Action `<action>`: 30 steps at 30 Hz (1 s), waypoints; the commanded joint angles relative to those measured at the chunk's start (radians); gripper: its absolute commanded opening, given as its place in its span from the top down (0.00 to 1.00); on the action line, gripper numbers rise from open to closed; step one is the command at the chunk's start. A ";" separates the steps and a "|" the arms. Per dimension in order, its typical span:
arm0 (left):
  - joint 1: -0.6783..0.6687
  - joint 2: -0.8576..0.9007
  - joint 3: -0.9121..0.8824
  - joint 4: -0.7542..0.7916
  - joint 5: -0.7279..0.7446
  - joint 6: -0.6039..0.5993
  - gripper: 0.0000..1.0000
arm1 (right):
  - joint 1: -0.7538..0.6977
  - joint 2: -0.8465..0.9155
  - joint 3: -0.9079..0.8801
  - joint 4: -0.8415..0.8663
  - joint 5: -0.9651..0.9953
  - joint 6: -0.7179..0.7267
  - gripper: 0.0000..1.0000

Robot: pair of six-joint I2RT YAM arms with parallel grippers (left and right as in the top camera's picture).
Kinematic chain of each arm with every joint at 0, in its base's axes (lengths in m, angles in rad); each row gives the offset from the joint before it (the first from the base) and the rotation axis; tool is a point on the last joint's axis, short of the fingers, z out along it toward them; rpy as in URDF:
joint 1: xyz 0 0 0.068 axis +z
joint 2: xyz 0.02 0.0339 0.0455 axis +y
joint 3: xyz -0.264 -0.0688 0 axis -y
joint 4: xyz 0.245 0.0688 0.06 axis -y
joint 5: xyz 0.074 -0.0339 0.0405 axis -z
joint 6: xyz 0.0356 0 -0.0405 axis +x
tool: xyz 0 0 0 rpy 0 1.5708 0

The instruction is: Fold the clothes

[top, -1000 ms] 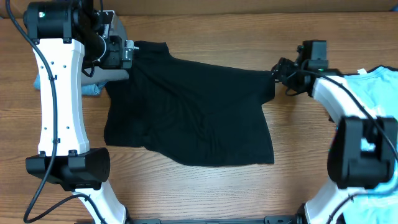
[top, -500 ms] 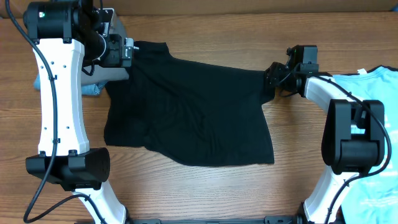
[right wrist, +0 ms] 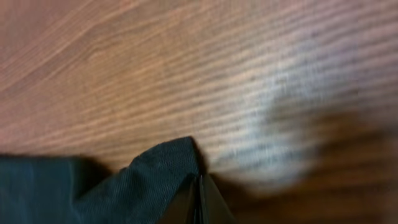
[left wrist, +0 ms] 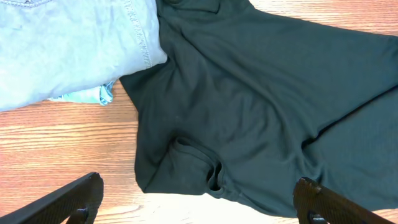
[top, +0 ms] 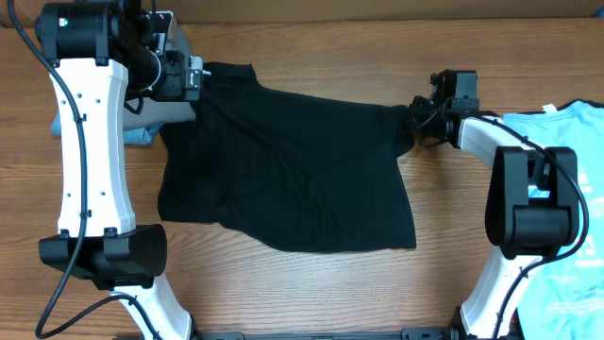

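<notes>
A black T-shirt (top: 288, 175) lies spread and wrinkled on the wooden table, and it fills most of the left wrist view (left wrist: 261, 106). My right gripper (top: 415, 118) is at its right sleeve, shut on a raised peak of the black cloth (right wrist: 168, 171); its fingertips (right wrist: 208, 199) are pressed together. My left gripper (top: 195, 77) hangs open above the shirt's far left corner. Both its fingers (left wrist: 78, 196) stand wide apart over the shirt's folded sleeve (left wrist: 196, 168), holding nothing. A light blue T-shirt (top: 566, 142) lies at the right edge.
Light grey-blue trousers (left wrist: 68, 50) lie bunched at the far left, touching the black shirt's edge, partly under the left arm (top: 90, 161). The right arm's base (top: 533, 222) stands over the blue shirt. Bare wood (top: 311, 293) runs along the near side.
My right gripper has moved left to the black shirt's right sleeve and closed on it. The left arm and the shirt's body have not moved.
</notes>
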 commanded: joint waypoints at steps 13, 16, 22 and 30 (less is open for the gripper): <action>0.010 -0.031 0.011 -0.008 0.031 -0.014 0.00 | -0.220 0.009 0.406 -0.101 -0.081 0.037 0.34; 0.010 -0.031 0.011 -0.008 0.030 -0.014 0.00 | -0.219 0.009 0.406 -0.211 -0.081 0.029 0.19; 0.010 -0.031 0.011 -0.010 0.029 -0.008 0.00 | -0.220 -0.012 0.406 -0.401 -0.082 0.030 0.15; 0.010 -0.031 -0.166 -0.037 0.030 -0.052 0.05 | -0.216 -0.141 0.406 -0.572 -0.202 -0.005 0.19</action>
